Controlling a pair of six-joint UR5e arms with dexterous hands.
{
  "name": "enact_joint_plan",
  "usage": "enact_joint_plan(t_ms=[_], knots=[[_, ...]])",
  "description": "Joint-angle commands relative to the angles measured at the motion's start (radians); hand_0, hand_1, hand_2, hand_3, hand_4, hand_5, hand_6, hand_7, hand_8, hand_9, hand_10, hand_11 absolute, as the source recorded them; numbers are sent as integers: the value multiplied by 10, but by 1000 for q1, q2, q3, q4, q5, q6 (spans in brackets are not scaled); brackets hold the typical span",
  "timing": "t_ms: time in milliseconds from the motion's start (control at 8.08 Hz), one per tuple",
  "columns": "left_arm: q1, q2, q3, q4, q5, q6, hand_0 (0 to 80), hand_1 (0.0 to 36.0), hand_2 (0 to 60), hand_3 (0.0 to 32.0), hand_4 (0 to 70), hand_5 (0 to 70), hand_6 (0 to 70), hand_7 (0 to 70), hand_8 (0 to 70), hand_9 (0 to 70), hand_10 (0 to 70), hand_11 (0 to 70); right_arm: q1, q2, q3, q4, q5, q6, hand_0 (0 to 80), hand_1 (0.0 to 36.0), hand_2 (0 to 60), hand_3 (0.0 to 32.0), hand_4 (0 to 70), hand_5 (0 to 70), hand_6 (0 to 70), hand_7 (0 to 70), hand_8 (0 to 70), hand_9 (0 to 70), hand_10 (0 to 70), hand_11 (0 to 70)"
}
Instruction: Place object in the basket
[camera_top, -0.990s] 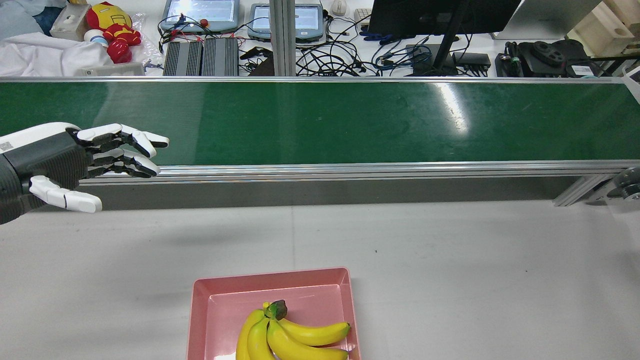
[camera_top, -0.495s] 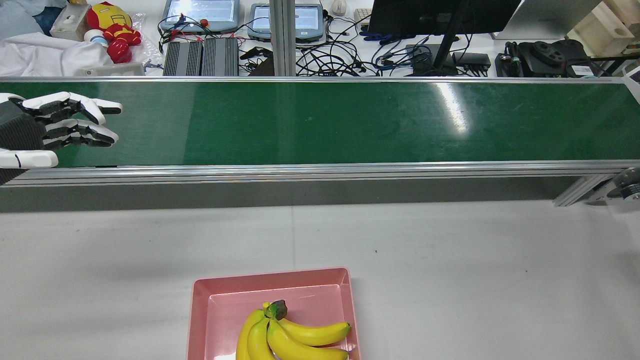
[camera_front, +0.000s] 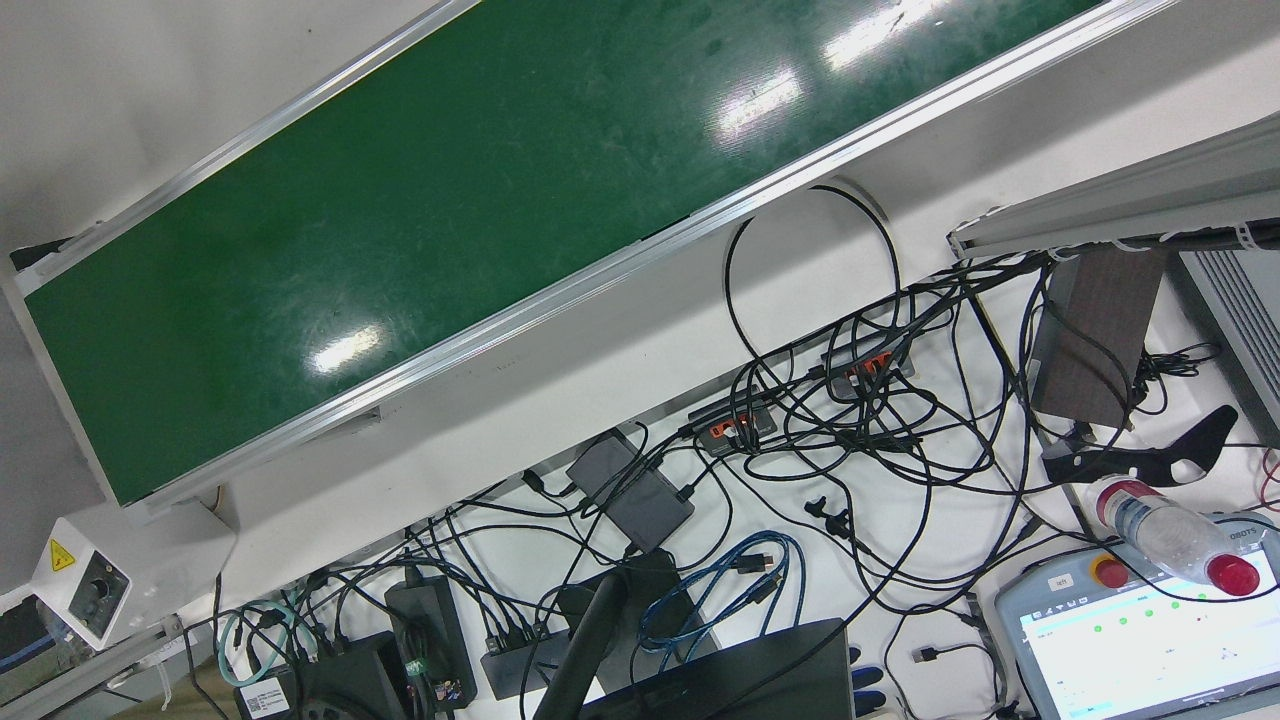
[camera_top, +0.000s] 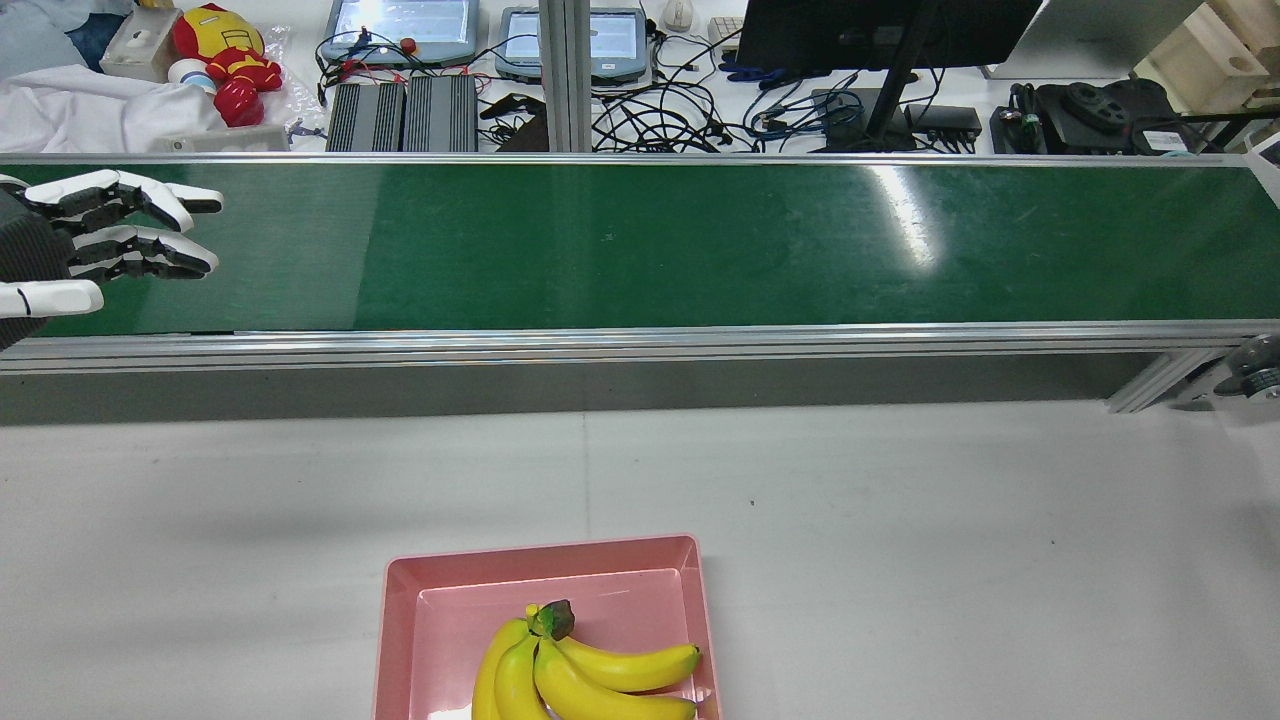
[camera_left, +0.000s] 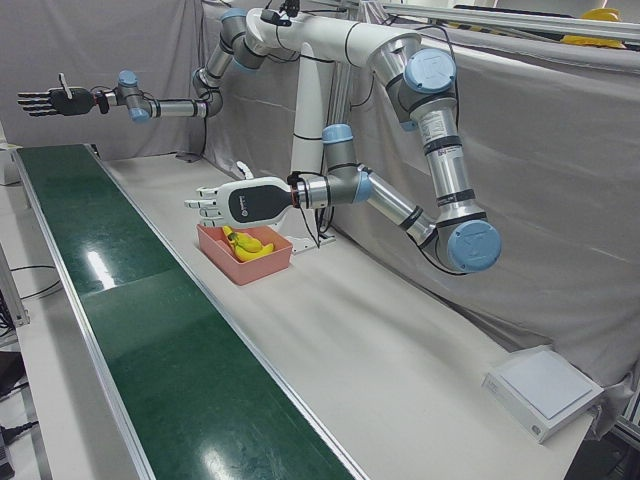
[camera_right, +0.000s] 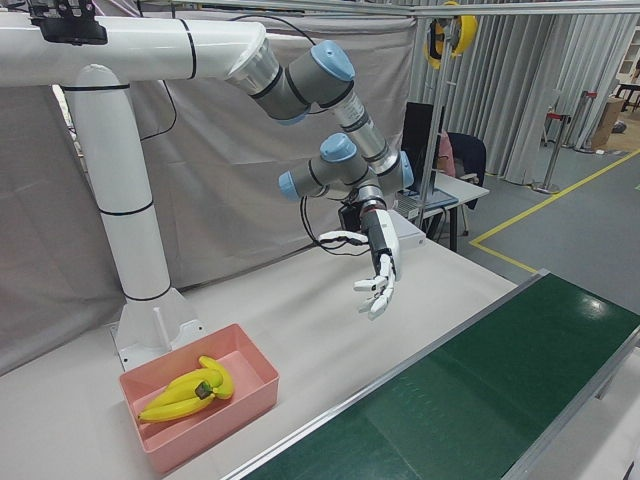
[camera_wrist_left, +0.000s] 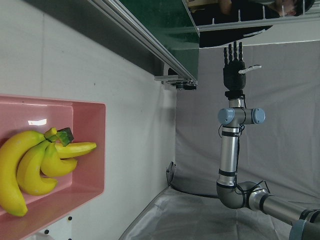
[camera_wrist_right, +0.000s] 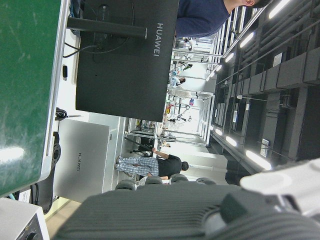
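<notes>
Drawn back toward the rear view's left edge since a second ago, the left hand now shows only partly there. It sits over the green conveyor belt rather than over the near rail. Its fingers are apart and stretched out, with nothing in them. In the right-front view the same hand hangs in the air with its fingertips pointing nearly level, above the tabletop and to the right of the basket. The right hand is held high beyond the far end of the belt, well apart from everything else, its fingers straight and spread, empty too.

On the tabletop, the bunch of bananas lies inside the pink basket, where it lay before, with its dark stem end toward the belt. The left hand view shows the bunch resting on the basket floor against one wall.
</notes>
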Motion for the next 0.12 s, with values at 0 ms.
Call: enact_joint_plan(t_ms=[0], knots=[[-38, 0, 6, -5, 0, -2, 394, 38, 156, 0, 226, 466, 141, 249, 277, 327, 177, 255, 0, 0, 0, 0, 0, 0, 0, 0, 0, 0, 0, 0, 0, 0, 0, 0, 0, 0]])
